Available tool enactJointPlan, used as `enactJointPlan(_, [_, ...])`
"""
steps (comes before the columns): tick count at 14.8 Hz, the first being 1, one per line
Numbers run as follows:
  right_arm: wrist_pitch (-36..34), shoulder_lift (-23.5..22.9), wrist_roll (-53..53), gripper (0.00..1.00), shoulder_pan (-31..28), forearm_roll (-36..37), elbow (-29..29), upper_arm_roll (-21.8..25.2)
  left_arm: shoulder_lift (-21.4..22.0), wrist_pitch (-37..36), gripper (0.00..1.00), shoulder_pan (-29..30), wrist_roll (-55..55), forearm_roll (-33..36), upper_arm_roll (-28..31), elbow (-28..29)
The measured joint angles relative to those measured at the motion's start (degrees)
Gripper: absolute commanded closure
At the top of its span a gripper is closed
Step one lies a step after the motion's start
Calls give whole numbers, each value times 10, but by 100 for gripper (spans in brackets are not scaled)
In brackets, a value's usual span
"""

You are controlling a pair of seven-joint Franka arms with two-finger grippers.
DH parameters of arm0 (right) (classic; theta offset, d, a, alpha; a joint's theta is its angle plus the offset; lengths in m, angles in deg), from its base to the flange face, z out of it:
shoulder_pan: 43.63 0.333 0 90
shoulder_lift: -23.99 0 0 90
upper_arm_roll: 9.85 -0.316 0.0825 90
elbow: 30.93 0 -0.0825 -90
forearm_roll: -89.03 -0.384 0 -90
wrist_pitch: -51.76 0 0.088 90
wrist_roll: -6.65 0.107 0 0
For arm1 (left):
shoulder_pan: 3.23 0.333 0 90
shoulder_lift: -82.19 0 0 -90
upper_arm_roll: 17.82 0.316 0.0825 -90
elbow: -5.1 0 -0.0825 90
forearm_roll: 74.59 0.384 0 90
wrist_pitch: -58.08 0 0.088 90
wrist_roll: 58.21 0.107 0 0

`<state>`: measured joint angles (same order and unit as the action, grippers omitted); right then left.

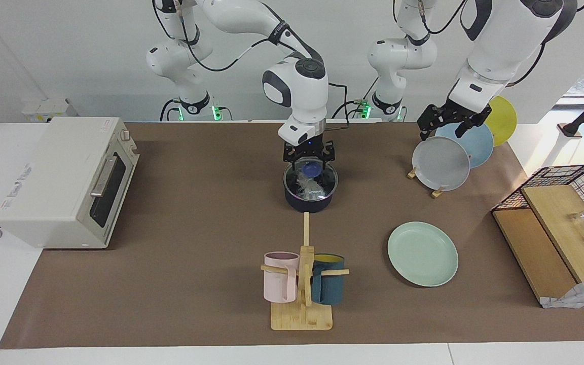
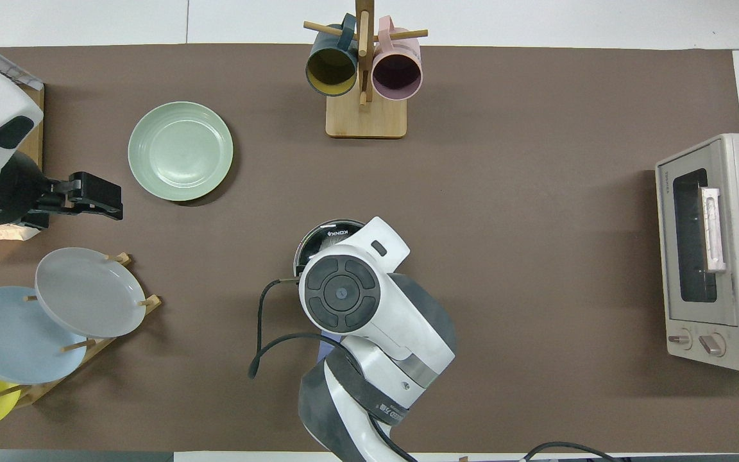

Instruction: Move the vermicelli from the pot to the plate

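The dark navy pot (image 1: 308, 204) stands mid-table with its round glass lid (image 1: 325, 181) on it. Through the glass I see the whitish vermicelli (image 1: 306, 185) inside. My right gripper (image 1: 311, 163) is down at the lid's blue knob (image 1: 312, 168). In the overhead view the right arm covers most of the pot (image 2: 318, 239), and its handle is hidden. The mint-green plate (image 1: 423, 253) lies bare, farther from the robots than the pot and toward the left arm's end; it also shows in the overhead view (image 2: 180, 151). My left gripper (image 1: 441, 132) hangs open and empty over the table between the plate rack and the mint-green plate and waits.
A wooden rack (image 1: 438, 191) holds a grey plate (image 1: 441, 163), a light blue one and a yellow one at the left arm's end. A mug tree (image 1: 302, 304) with two mugs stands farther out than the pot. A toaster oven (image 1: 64, 180) sits at the right arm's end, and a wire basket (image 1: 571, 190) by the boards.
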<state>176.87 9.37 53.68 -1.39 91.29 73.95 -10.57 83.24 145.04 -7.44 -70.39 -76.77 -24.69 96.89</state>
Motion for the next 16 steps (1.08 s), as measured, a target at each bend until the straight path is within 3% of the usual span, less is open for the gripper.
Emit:
enactJointPlan(11, [0,-4,0,5,-3,0,-12,-1,0,0,0,0,0,0,0,0])
enactJointPlan(16, [0,-9,-4,19,-2,0,-12,-1,0,0,0,0,0,0,0,0])
